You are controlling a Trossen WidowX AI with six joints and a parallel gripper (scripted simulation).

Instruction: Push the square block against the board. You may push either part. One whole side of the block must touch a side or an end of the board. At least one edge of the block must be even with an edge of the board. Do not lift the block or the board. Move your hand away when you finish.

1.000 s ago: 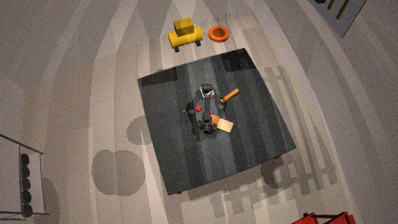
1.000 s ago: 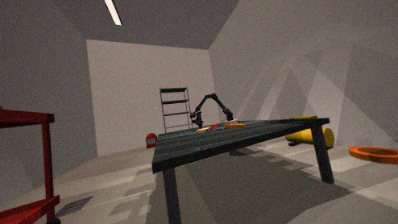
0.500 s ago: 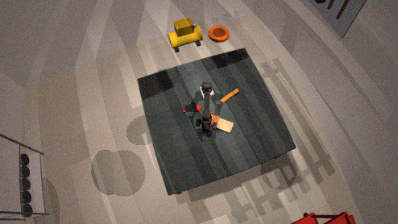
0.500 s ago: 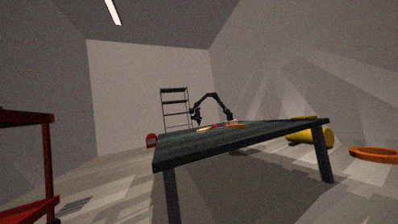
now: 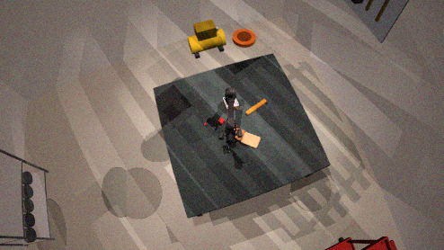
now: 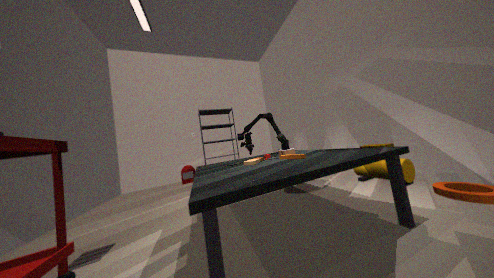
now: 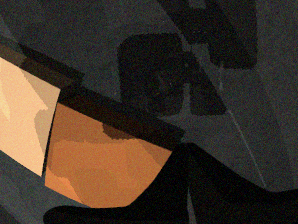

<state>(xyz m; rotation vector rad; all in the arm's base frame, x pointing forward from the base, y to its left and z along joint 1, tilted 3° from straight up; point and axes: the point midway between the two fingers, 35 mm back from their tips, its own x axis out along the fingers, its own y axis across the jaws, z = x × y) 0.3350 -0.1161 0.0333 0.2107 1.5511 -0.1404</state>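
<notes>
The pale board (image 5: 251,139) (image 6: 253,161) (image 7: 25,115) lies flat on the table. The orange square block (image 5: 241,132) (image 7: 105,155) lies at its end. In the wrist view a thin dark line runs between the block's side and the board's end; I cannot tell whether they touch along the whole side. Their long edges look nearly in line, with a slight step at the corners. My gripper (image 6: 251,152) (image 7: 184,150) is shut and empty. It hangs above the tabletop by the block, and its fingers cover the block's near corner in the wrist view.
On the dark table (image 5: 288,148) (image 6: 225,182) an orange bar (image 5: 256,107) (image 6: 292,156) lies beyond the block, nearer the arm base. A small red cube (image 5: 221,120) (image 6: 267,156) and a smaller red piece (image 5: 206,124) lie to the side.
</notes>
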